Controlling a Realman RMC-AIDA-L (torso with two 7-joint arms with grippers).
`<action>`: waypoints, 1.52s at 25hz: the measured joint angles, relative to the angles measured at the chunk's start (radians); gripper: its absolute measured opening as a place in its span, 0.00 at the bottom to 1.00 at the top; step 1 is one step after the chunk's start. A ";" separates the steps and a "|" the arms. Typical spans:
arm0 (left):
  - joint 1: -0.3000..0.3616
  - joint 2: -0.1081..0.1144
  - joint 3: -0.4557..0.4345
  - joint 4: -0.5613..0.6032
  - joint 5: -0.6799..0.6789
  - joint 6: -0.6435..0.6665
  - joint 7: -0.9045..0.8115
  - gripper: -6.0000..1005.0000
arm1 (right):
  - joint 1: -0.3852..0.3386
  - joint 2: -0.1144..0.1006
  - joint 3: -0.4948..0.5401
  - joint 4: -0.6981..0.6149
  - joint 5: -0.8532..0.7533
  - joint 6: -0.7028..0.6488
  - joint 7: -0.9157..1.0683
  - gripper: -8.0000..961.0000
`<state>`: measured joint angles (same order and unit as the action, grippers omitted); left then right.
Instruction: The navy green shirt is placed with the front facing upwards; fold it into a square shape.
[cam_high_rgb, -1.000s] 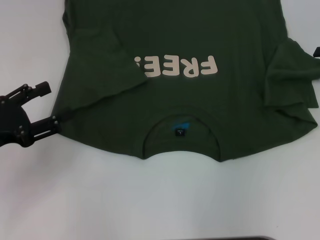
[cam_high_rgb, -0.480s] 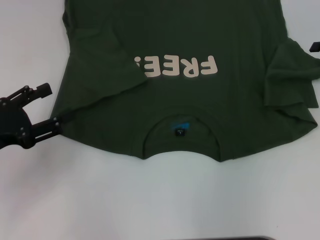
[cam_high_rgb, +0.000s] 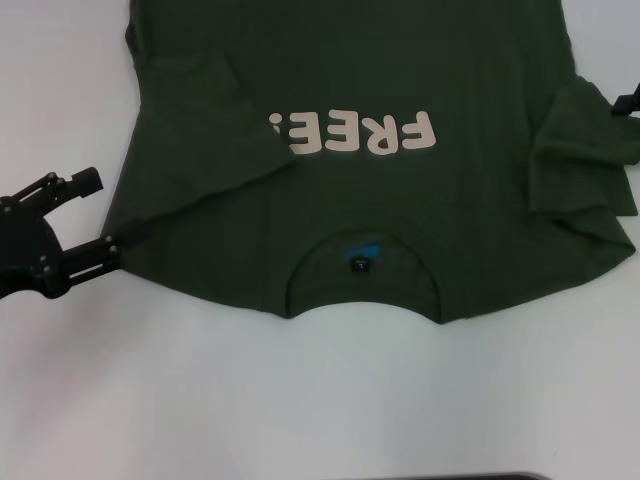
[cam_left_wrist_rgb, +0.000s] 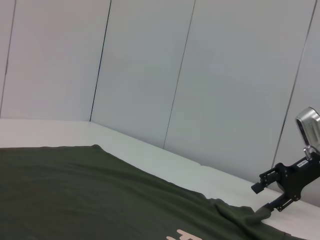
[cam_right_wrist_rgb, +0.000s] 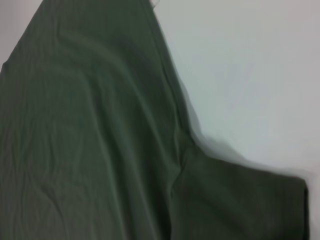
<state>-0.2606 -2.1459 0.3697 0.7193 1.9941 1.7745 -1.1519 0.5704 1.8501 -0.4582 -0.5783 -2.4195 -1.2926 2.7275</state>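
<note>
The navy green shirt (cam_high_rgb: 400, 220) lies front up on the white table, collar toward me, its cream "FREE!" lettering (cam_high_rgb: 355, 133) upside down. Its left sleeve (cam_high_rgb: 200, 140) is folded in over the chest and partly covers the lettering. My left gripper (cam_high_rgb: 97, 215) is open at the shirt's left shoulder corner, its nearer finger (cam_high_rgb: 108, 252) above the cloth's edge. Only a sliver of my right gripper (cam_high_rgb: 630, 100) shows at the right sleeve (cam_high_rgb: 585, 150). In the left wrist view the right gripper (cam_left_wrist_rgb: 267, 196) is seen far off, fingers apart, the lower one at the raised sleeve cloth.
Bare white table (cam_high_rgb: 300, 400) stretches between the collar and me. The right wrist view shows the shirt (cam_right_wrist_rgb: 90, 150) with table (cam_right_wrist_rgb: 240, 75) beside it. Grey wall panels (cam_left_wrist_rgb: 150, 75) stand behind the table's far edge.
The right gripper has edged slightly inward at the right sleeve. The left gripper and the shirt have barely moved.
</note>
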 joint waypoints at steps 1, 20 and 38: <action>0.000 0.000 0.000 0.000 0.000 0.000 0.000 0.86 | -0.002 0.000 0.001 0.001 0.000 -0.001 0.000 0.84; 0.000 -0.005 0.000 0.000 0.001 0.000 0.003 0.86 | 0.006 0.022 0.004 0.006 0.008 0.030 -0.023 0.84; -0.002 -0.004 -0.002 0.000 0.001 0.000 0.003 0.86 | -0.005 0.019 0.003 0.004 0.053 0.005 -0.022 0.67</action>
<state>-0.2624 -2.1499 0.3679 0.7194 1.9951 1.7749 -1.1489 0.5652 1.8693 -0.4550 -0.5747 -2.3666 -1.2881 2.7059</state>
